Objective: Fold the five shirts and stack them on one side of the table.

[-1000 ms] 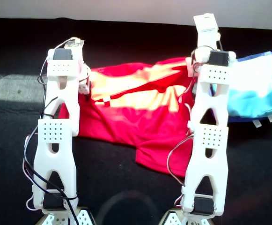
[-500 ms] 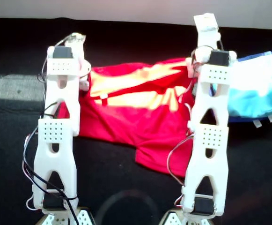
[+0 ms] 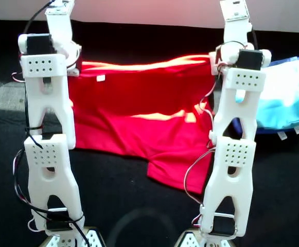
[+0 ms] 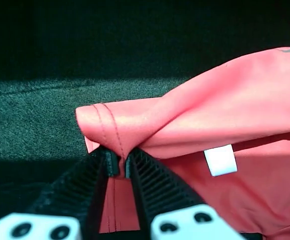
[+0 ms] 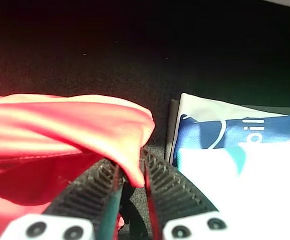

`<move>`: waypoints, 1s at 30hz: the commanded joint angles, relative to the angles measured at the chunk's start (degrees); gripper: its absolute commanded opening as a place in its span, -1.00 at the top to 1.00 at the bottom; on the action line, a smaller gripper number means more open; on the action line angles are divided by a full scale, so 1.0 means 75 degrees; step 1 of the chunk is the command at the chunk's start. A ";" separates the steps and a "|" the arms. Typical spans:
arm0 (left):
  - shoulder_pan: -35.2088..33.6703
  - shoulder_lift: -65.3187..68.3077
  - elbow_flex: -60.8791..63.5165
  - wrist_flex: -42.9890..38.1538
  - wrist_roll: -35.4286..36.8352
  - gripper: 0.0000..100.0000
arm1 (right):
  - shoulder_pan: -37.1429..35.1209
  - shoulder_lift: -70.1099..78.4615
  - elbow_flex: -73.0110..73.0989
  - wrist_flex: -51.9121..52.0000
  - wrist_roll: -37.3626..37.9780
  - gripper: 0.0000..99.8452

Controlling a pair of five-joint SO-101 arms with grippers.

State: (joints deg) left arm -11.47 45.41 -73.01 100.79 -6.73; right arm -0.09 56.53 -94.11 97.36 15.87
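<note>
Across table [image 3: 139, 206], red shirt [image 3: 139, 103] spread, far edge taut (white tag [image 3: 100, 78] showing).

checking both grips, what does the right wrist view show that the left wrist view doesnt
Right wrist view: the right gripper pinching a fold of the red shirt, with the folded blue and white stack beside it. Left wrist view: the left gripper clamped on the stitched hem, near a small white tag. Both: the red shirt and the black table.

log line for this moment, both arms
left gripper: shut on red shirt | right gripper: shut on red shirt | folded shirts: beside right arm
</note>
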 commanded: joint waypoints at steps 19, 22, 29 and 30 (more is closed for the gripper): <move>0.0041 -0.4823 0.1002 0.0023 -0.0023 0.98 | 0.0592 -0.4695 -0.0920 -0.0170 0.0023 0.99; 0.0205 -0.5796 0.2022 0.0023 -0.0023 0.98 | 0.0744 -0.5410 -0.0920 -0.0170 0.0035 0.99; 0.0158 -0.7519 0.3651 0.0023 -0.0023 0.98 | 0.0862 -0.6429 -0.0944 0.0018 0.0047 0.99; 0.0158 -0.7754 0.3675 0.0023 -0.0023 0.98 | 0.0862 -0.6629 -0.0932 0.0147 0.0047 0.99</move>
State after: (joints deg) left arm -10.15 -6.81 -46.64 100.97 -6.81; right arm 4.66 11.60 -94.99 97.45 15.87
